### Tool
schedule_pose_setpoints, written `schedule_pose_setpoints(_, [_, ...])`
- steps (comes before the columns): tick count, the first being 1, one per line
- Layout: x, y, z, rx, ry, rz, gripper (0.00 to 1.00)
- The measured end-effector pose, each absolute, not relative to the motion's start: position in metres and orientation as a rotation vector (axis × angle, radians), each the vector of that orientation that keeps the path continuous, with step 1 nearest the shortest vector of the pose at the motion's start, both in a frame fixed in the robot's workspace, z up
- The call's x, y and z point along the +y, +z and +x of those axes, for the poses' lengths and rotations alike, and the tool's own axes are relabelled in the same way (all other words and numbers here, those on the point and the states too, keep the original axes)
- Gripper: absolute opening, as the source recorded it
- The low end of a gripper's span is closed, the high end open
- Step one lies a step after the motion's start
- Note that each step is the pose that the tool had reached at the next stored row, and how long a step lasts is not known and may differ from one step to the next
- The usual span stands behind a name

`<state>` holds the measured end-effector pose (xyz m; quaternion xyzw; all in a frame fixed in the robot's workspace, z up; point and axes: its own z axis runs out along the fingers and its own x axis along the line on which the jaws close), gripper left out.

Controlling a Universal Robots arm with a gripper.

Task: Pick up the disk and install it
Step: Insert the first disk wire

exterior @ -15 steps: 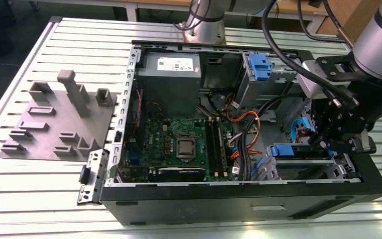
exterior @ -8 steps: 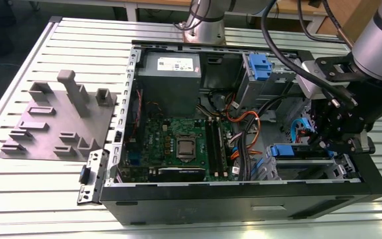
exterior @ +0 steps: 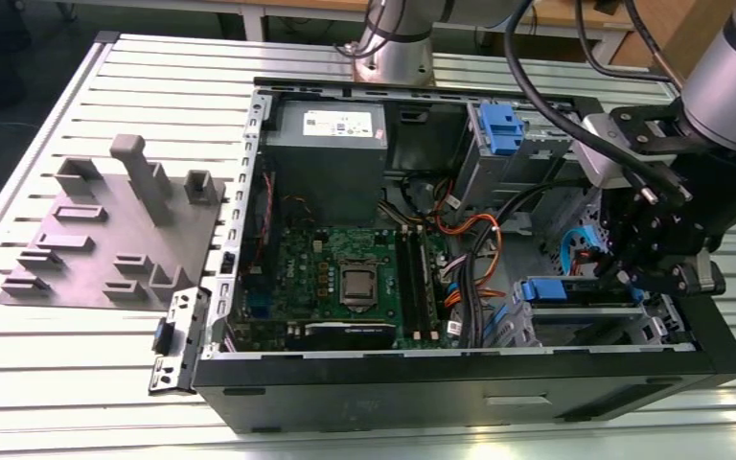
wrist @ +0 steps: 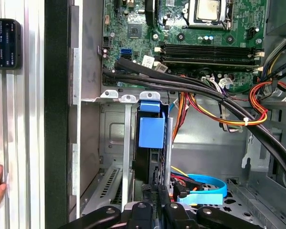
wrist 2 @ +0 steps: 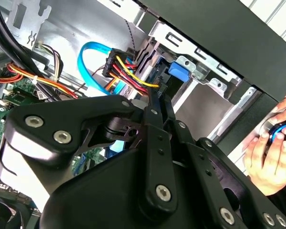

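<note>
The disk [wrist: 151, 132] stands edge-on inside the lower drive bay of the open computer case [exterior: 471, 379], a dark slab with a blue plastic rail. Its blue rail also shows in the exterior view [exterior: 560, 288] and in the second wrist view [wrist 2: 178, 71]. My gripper [wrist: 158, 193] is down in the case at the disk's near end. The fingers [wrist 2: 155, 102] look shut, drawn together to a narrow tip at the disk's edge. In the exterior view the gripper [exterior: 631, 273] reaches down at the right end of the bay.
Orange, yellow and black cables [wrist: 238, 109] and a blue ribbon cable [wrist: 205, 183] run close beside the bay. The motherboard [exterior: 342, 273], power supply [exterior: 327, 129] and an upper cage with a blue latch [exterior: 502, 129] fill the case. A person's hand [wrist 2: 269, 157] is outside the case wall. A grey fixture plate [exterior: 112, 230] lies beside the case.
</note>
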<state>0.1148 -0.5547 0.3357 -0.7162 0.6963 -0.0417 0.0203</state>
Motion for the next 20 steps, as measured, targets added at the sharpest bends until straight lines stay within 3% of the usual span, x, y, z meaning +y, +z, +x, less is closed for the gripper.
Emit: schedule_pose_setpoints(20, [-0.5529,0.3338,0.1149,2.182,-0.130,-2.201,0.16])
